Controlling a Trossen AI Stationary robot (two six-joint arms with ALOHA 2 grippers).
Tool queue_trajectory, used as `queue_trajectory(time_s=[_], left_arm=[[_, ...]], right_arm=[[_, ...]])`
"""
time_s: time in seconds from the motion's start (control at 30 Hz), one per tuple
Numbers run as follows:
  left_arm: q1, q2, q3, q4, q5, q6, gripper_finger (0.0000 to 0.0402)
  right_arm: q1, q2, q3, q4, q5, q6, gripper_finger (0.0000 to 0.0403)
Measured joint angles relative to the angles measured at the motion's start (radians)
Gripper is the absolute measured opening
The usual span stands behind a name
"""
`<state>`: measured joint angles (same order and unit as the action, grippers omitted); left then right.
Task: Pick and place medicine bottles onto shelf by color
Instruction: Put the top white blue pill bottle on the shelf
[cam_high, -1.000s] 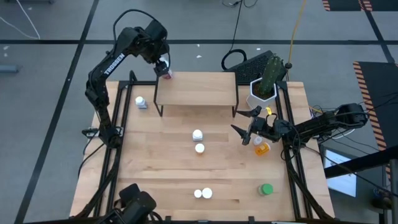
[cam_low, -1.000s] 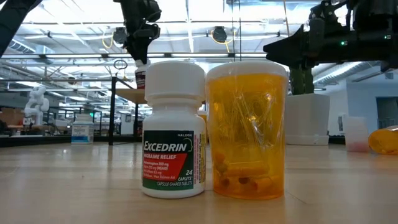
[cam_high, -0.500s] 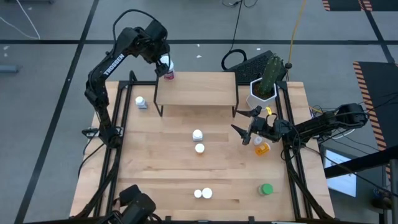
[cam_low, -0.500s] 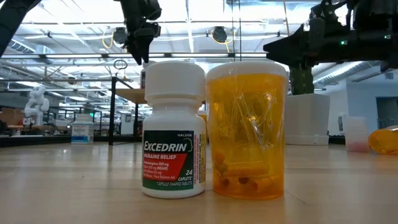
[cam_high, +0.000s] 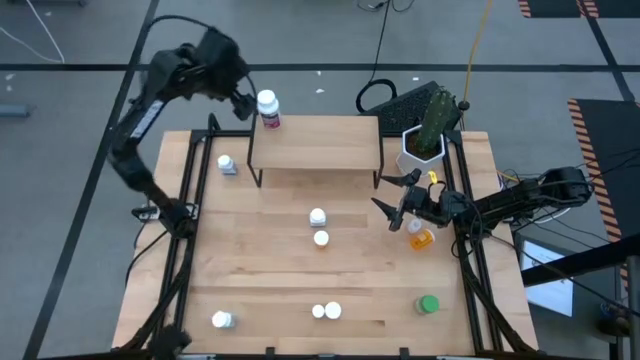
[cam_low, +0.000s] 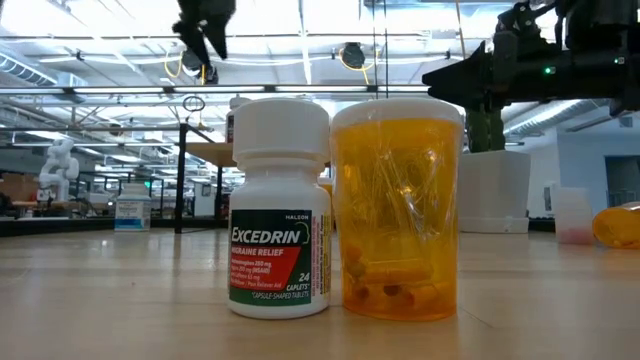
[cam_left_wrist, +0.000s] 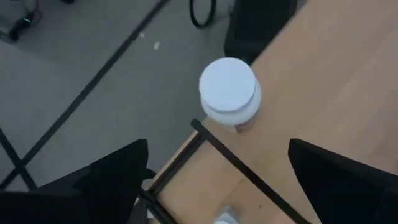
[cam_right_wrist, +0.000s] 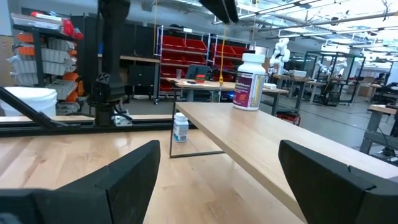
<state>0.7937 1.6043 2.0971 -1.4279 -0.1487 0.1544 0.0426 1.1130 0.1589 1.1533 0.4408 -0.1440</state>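
Note:
A white-capped medicine bottle (cam_high: 268, 108) with a reddish label stands upright on its base at the far left corner of the shelf (cam_high: 315, 142). In the left wrist view its cap (cam_left_wrist: 227, 87) shows from above. My left gripper (cam_high: 243, 102) hangs open beside and above the bottle, off the shelf's left end, touching nothing. My right gripper (cam_high: 378, 194) waits open at the table's right, level, facing the shelf. An orange bottle (cam_high: 421, 238) lies below it on the table. A green bottle (cam_high: 428, 304) stands near the right front.
White bottles stand on the table at the shelf's left (cam_high: 227, 165), in the middle (cam_high: 317, 217) (cam_high: 321, 238) and near the front edge (cam_high: 222, 320). A white bottle (cam_low: 278, 210) and an orange bottle (cam_low: 398, 210) stand before the low camera. A potted cactus (cam_high: 425, 135) stands right of the shelf.
My left gripper has let go of the white-capped bottle on the shelf's far left corner, risen and drawn away toward the table's left. The bottle stays upright where it was set. The right arm has kept still.

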Motion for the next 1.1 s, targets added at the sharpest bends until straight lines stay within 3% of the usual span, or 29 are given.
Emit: queue_trajectory(time_s=[0.23, 0.4, 0.63, 1.1], left_arm=[[-0.086, -0.197, -0.310, 0.031, -0.115, -0.093, 0.0390], [-0.101, -0.278, -0.514, 0.037, -0.137, -0.141, 0.0390], [-0.056, -0.289, -0.725, 0.051, -0.146, -0.104, 0.0390], [0.027, -0.289, -1.050, 0.253, -0.088, -0.114, 0.0390]], right_arm=[[0.000, 0.000, 0.000, -0.049, 0.000, 0.006, 0.0325], [0.000, 0.000, 0.000, -0.058, -0.001, 0.019, 0.0325], [0.000, 0.000, 0.000, -0.058, -0.001, 0.027, 0.0325], [0.000, 0.000, 0.000, -0.044, -0.001, 0.014, 0.0325]])
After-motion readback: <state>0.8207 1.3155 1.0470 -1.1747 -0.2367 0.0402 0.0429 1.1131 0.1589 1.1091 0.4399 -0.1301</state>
